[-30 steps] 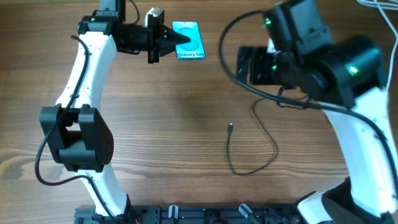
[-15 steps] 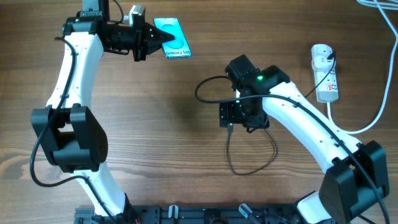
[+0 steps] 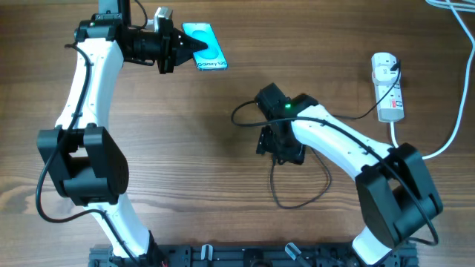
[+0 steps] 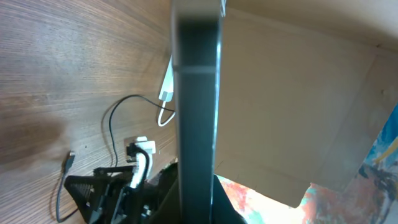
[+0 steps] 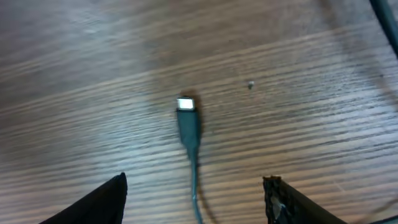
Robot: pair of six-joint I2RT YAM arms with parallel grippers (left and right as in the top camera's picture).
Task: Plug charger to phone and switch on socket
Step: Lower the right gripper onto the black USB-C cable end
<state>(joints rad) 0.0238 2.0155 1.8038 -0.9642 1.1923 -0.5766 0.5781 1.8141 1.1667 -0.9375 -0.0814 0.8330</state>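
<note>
The phone (image 3: 209,46), cyan-screened, is at the table's far side, pinched at its left edge by my left gripper (image 3: 191,46). In the left wrist view the phone (image 4: 196,93) shows edge-on as a dark bar between the shut fingers (image 4: 196,196). The charger cable (image 3: 297,205) loops over the table to a black plug in the socket (image 3: 389,89) at the right. My right gripper (image 3: 280,150) hovers open over the connector end. In the right wrist view the connector (image 5: 186,106) lies on the wood just ahead of the open fingers (image 5: 194,183), with the cable running between them.
A thick white cable (image 3: 450,137) runs from the socket off the right edge. A black rail (image 3: 223,256) lines the table's front edge. The left wrist view shows the right arm (image 4: 118,190) and the socket (image 4: 166,84) in the distance.
My right arm has swung down from near the camera to just over the connector. My left gripper has moved left a little with the phone in it.
</note>
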